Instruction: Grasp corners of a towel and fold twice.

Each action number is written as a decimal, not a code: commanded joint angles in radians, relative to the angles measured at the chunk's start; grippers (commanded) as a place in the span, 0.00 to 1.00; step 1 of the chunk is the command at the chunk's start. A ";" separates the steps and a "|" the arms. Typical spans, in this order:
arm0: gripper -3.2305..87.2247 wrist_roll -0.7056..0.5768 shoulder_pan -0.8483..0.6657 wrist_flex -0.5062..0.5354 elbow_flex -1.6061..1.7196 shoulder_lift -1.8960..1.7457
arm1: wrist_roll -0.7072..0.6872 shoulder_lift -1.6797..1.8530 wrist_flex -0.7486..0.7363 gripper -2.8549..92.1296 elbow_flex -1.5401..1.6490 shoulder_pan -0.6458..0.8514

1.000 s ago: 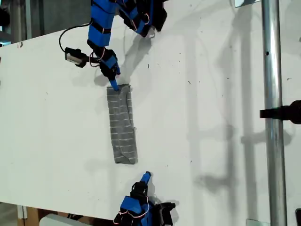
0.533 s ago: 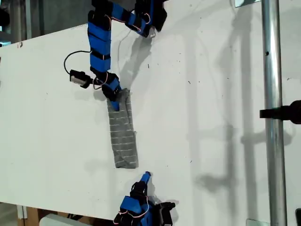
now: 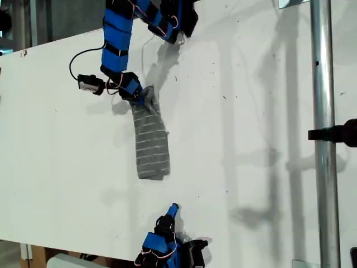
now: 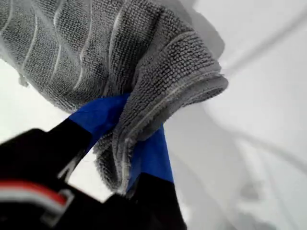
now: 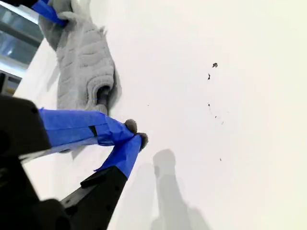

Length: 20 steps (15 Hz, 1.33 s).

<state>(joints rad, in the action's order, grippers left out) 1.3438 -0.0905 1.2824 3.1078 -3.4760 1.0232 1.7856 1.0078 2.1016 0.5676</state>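
Grey striped towel (image 3: 150,144) sits folded into a narrow strip, upper-left-of-centre in the exterior view, on the white table (image 3: 251,111). Its upper end is bunched and raised; its lower end lies flat. My first gripper (image 3: 140,96) is at that upper end, blue-taped, coming in from the arm at the top of the frame. My second gripper (image 3: 173,210) is at the bottom centre of the exterior view, tip pointing up toward the towel, well apart from its lower end and touching no cloth. A metal pole (image 3: 322,134) runs vertically down the exterior view's right side, with a black clamp (image 3: 337,134) on it.

First wrist view: my first gripper (image 4: 125,143) is clamped on the towel (image 4: 96,52). Blue fingers (image 4: 98,115) show on either side of a thick gathered fold, with terry loops and pale stripes sharp and close. The fold's edge curls out past the jaws. I can't tell which corner is pinched.

Second wrist view: my second gripper (image 5: 134,134) has its jaws together, tips meeting over the bare table (image 5: 216,143), nothing between them. The towel (image 5: 84,72) lies beyond the tips, clear of them, with my first gripper (image 5: 50,12) holding its far end.
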 commanded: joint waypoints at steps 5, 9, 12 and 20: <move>0.01 0.014 -0.009 0.002 0.006 -0.005 | 0.057 0.736 0.657 0.03 -0.067 0.025; 0.01 0.021 -0.002 0.003 0.008 -0.005 | 0.084 0.318 0.210 0.03 -0.103 -0.155; 0.01 0.025 -0.002 0.005 0.009 -0.005 | 0.078 0.025 -0.043 0.03 -0.178 -0.192; 0.01 0.017 -0.012 0.002 0.009 -0.005 | -0.046 0.110 -0.356 0.41 -0.301 -0.152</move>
<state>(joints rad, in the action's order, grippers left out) 1.3591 -0.0905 1.2824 3.1140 -3.4760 1.0124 1.7794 0.6872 1.8822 0.3835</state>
